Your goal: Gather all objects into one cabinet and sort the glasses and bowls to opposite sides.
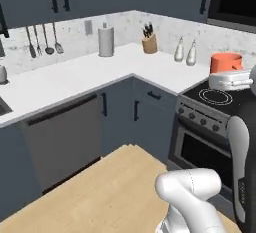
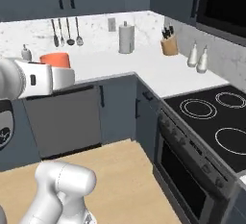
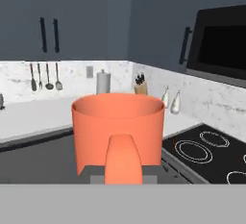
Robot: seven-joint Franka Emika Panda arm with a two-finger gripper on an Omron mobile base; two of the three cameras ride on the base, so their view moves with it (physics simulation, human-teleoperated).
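One large orange round vessel with a side handle fills the centre of the hand view, its handle pointing toward the camera. The jaws are nearly closed, clamped on that handle. From the left base view it appears at the right edge, raised above the black stovetop; from the right base view, at the left, before the white bench.
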